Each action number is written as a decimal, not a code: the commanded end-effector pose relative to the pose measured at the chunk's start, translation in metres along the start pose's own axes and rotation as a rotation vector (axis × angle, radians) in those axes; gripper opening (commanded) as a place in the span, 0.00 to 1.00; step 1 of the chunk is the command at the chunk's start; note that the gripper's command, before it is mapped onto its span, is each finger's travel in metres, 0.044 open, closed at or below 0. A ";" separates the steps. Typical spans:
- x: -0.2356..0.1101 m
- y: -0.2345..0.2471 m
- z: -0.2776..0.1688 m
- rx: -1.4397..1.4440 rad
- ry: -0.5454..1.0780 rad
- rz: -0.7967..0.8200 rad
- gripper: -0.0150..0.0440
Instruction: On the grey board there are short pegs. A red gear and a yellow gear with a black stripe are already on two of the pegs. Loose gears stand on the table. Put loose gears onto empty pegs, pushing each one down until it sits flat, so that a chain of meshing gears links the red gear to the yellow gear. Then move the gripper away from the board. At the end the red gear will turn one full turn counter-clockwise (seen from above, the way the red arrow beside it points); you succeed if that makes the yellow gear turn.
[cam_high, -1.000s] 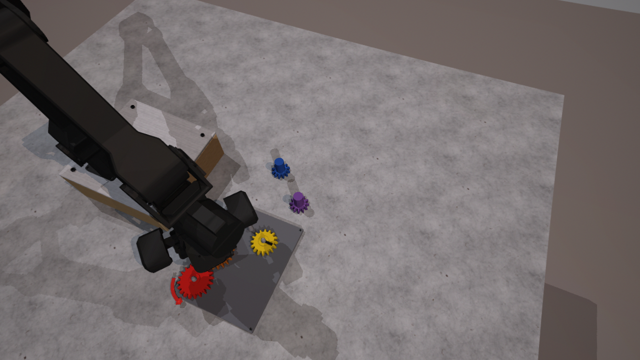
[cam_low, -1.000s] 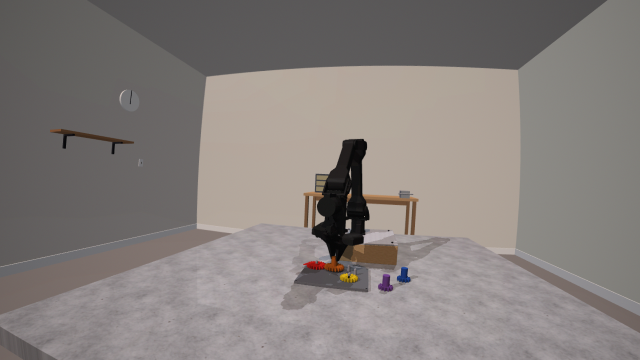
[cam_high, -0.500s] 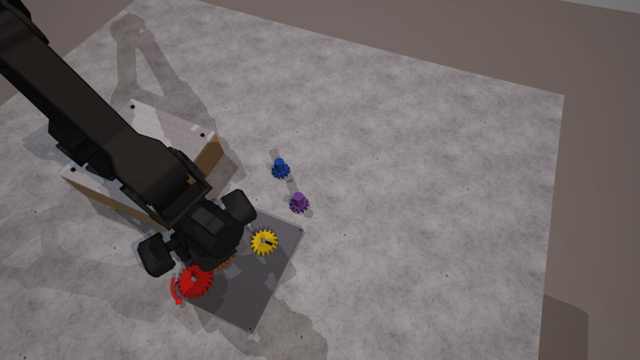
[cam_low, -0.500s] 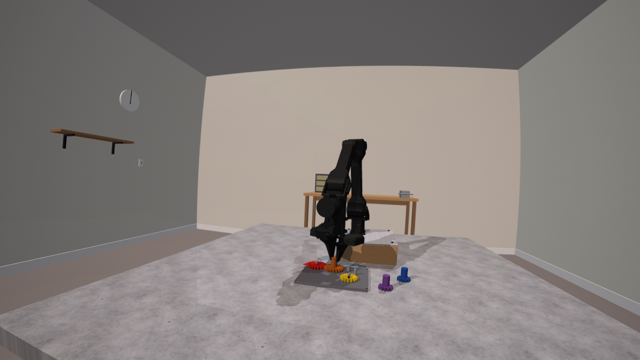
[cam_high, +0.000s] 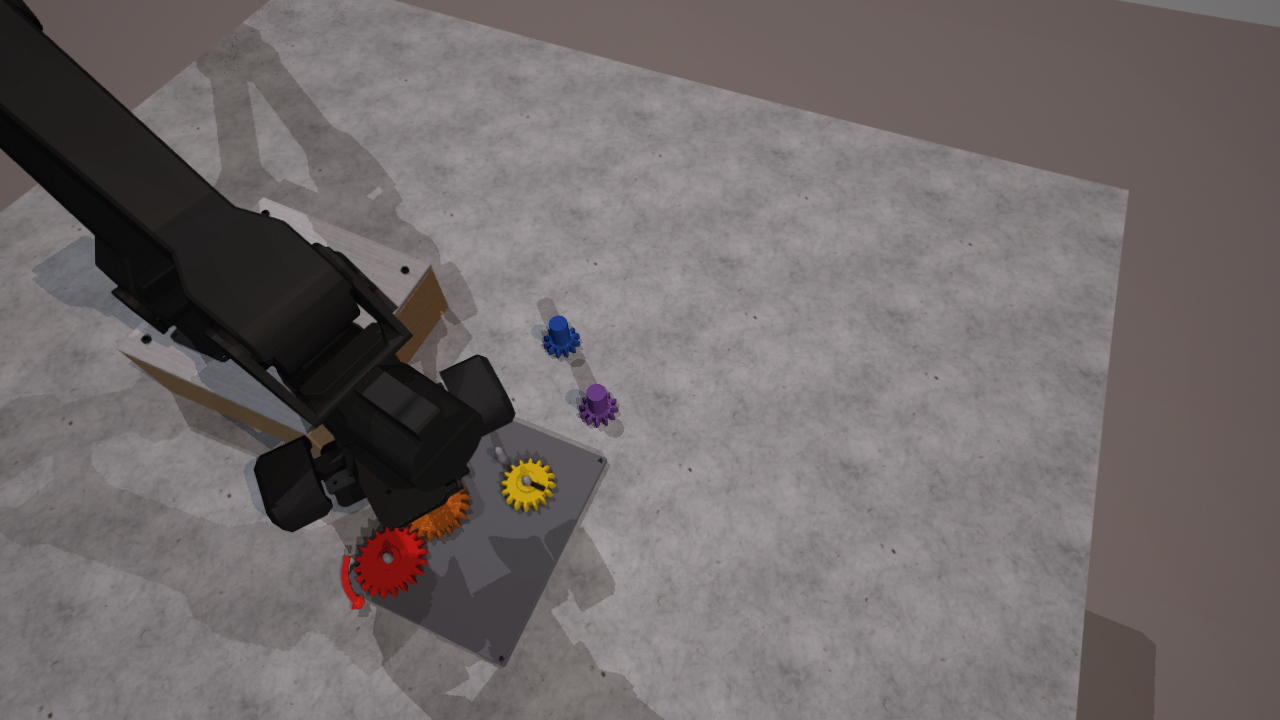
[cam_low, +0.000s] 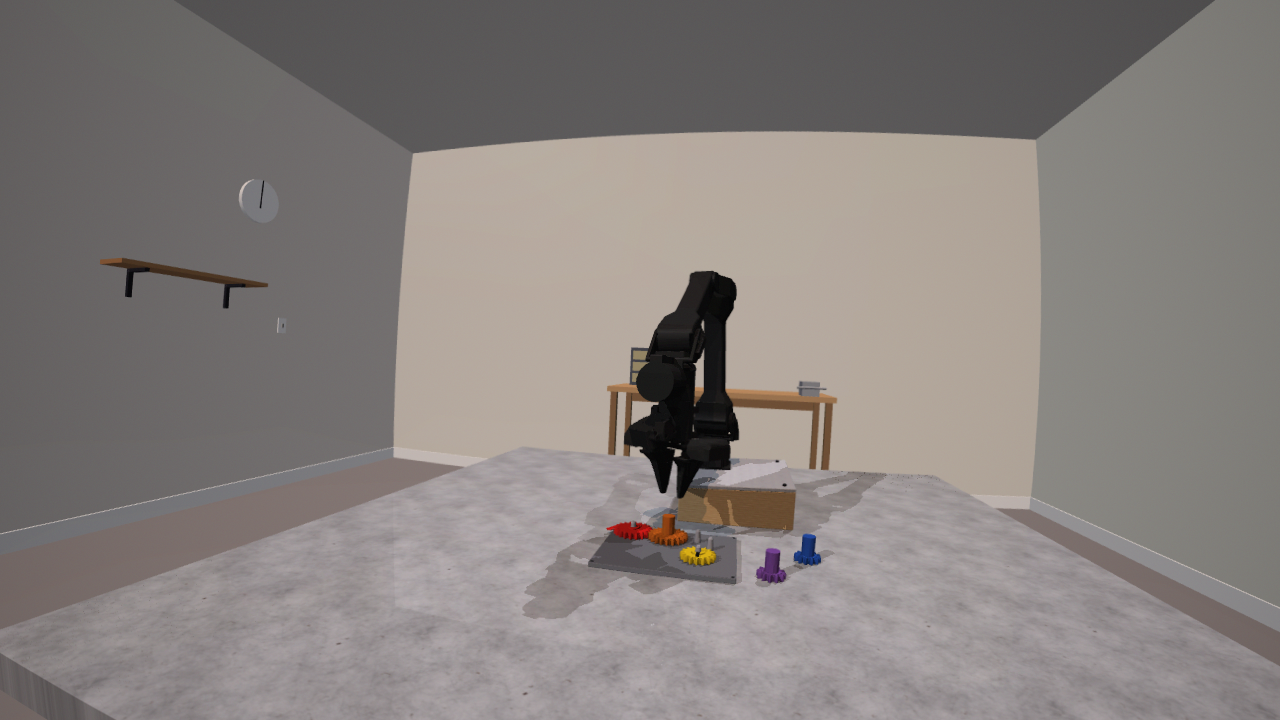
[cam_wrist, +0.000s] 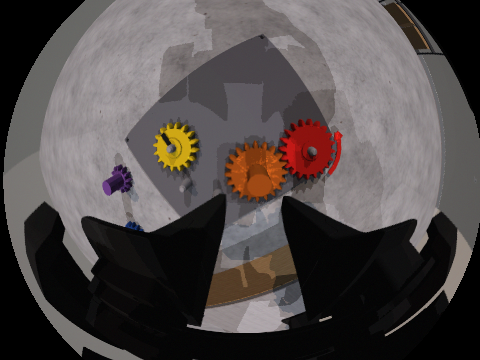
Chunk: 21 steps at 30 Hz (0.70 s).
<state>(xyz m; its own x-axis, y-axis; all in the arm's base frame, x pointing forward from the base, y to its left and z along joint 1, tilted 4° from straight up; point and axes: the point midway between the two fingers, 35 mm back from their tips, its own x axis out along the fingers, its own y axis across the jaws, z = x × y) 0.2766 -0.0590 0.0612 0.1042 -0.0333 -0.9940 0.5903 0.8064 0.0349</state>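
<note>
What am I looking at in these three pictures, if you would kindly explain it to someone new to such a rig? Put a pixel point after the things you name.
The black machine is a single robot arm ending in a two-fingered gripper (cam_low: 671, 494) (cam_wrist: 254, 202). One picture looks down from above, one looks across the room, and one comes from the wrist, past the fingers.

On the table is a grey board (cam_high: 537, 555) (cam_low: 625, 568) (cam_wrist: 210, 100) bearing a red gear (cam_high: 404, 562) (cam_low: 629, 531) (cam_wrist: 300, 162), an orange gear (cam_high: 444, 517) (cam_low: 667, 537) (cam_wrist: 245, 172) beside it and a yellow gear (cam_high: 517, 494) (cam_low: 697, 557) (cam_wrist: 182, 155). A purple gear (cam_high: 597, 407) (cam_low: 771, 565) (cam_wrist: 120, 180) and a blue gear (cam_high: 559, 336) (cam_low: 807, 551) (cam_wrist: 133, 227) stand off the board. The gripper is open, holding nothing.
</note>
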 end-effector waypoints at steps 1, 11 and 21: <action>0.000 0.037 0.001 -0.094 0.015 0.012 0.67; 0.003 0.184 -0.026 -0.475 0.010 0.012 1.00; 0.026 0.184 -0.023 -0.475 0.010 0.012 1.00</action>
<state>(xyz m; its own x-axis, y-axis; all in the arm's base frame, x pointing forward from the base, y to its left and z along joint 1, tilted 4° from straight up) 0.3690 0.1028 0.0486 0.1034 -0.0118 -0.9946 0.1631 0.9866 0.0053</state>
